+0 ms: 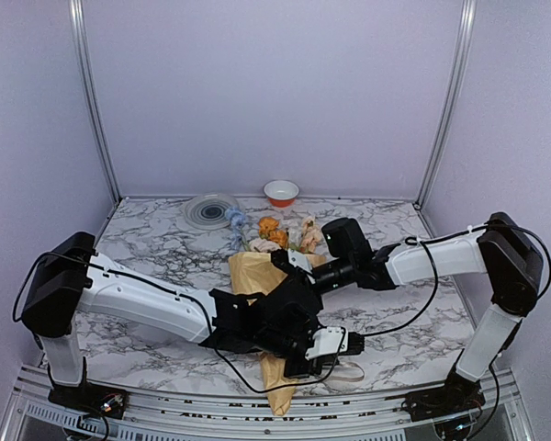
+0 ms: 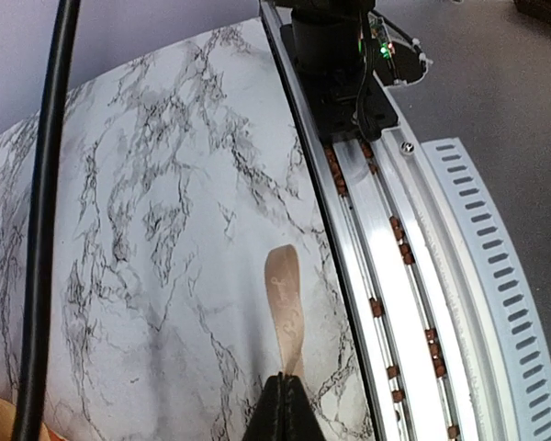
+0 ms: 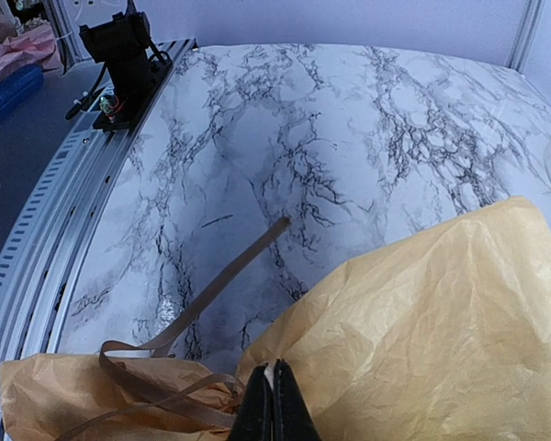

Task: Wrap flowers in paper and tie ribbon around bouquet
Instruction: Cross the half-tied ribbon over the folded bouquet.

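My left tool (image 2: pixel 283 406) has its two black fingers pressed together on the end of the ribbon (image 2: pixel 283 299). The ribbon is a flat, thin, pale tan strand, papery and faintly creased. It sticks out past the tips and lies on the counter (image 2: pixel 165 239) just beside the near rail (image 2: pixel 386 248). The counter is glossy white marble pattern with dark grey veins, and the rail is ribbed aluminium.

My right tool (image 3: pixel 274 402) is closed too, its tips right at the crinkled paper (image 3: pixel 441 312). I cannot tell whether it pinches paper, ribbon or nothing. The sheet is thin, matte and tan-yellow, full of fine wrinkles. More ribbon loops over it beside the tips, and one straight length runs off across the marble.

From above, the bouquet (image 1: pixel 253 274) lies mid-counter under both arms. It is a paper cone, its narrow end reaching the near rail. The flowers (image 1: pixel 274 230), with blue, orange and cream heads, are at its far end. Beyond them sit a small orange and white bowl (image 1: pixel 281 192) and a round clear dish (image 1: pixel 209 210) with concentric rings.
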You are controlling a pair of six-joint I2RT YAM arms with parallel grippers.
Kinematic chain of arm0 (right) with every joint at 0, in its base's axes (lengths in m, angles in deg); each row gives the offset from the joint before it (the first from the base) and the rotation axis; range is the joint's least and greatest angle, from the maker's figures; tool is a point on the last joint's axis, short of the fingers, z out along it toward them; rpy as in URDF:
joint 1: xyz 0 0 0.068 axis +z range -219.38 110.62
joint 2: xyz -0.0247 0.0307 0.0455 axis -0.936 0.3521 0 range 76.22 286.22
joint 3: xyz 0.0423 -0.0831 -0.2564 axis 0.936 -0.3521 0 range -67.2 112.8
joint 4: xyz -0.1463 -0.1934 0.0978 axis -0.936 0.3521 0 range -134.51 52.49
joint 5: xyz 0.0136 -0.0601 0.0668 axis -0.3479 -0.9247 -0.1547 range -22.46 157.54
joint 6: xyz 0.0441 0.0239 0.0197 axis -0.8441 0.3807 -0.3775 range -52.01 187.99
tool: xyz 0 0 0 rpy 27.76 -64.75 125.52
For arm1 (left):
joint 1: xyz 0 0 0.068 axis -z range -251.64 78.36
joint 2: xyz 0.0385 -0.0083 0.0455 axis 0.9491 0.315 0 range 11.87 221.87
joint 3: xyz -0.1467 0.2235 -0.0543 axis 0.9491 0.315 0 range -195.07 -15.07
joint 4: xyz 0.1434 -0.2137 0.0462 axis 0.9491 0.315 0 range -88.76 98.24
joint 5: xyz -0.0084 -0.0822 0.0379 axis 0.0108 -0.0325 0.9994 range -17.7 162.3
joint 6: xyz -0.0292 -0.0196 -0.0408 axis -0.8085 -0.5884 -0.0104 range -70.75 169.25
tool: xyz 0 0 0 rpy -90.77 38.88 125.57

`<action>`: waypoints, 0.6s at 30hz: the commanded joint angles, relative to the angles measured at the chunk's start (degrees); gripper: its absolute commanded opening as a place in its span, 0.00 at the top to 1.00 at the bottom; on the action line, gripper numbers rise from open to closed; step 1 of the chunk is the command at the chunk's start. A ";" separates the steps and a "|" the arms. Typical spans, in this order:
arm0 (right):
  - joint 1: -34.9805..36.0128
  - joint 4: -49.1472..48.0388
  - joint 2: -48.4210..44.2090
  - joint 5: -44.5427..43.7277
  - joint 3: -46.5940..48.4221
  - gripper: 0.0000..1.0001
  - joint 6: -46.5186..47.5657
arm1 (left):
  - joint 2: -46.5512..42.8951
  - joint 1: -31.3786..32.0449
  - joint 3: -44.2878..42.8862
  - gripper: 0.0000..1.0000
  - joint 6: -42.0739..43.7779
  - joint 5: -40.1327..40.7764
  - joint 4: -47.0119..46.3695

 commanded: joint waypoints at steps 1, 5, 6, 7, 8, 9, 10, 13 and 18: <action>-0.50 1.08 -1.28 0.09 2.33 1.00 0.71 | 0.33 -1.00 -1.83 1.00 0.06 5.30 1.15; -0.50 1.00 -1.19 -0.11 2.45 1.00 -0.10 | -1.33 -1.49 -0.10 0.69 -3.37 12.68 -4.58; -0.52 0.88 -1.19 -0.04 2.45 1.00 -0.41 | -2.37 -1.66 1.09 0.53 -3.94 13.08 -5.92; -0.51 0.72 -1.25 -0.01 2.40 1.00 -0.86 | -3.51 -1.75 2.69 0.46 -4.36 13.11 -7.11; -0.48 0.47 -1.33 0.09 2.32 1.00 -1.47 | -4.90 -1.78 4.33 0.42 -4.80 13.04 -8.02; -0.48 0.01 -1.44 0.27 2.17 1.00 -2.18 | -6.43 -1.84 5.73 0.40 -5.35 13.02 -8.79; -0.49 -0.36 -1.51 0.40 2.04 1.00 -2.76 | -8.14 -1.94 7.53 0.38 -6.08 13.08 -9.58; -0.10 -1.18 -1.51 -0.37 1.84 1.00 -5.14 | -15.44 -2.42 16.03 0.37 -9.76 12.97 -16.31; 0.91 -3.60 -1.84 -1.58 0.99 1.00 -11.34 | -29.55 -4.33 35.78 0.37 -17.00 19.72 -37.87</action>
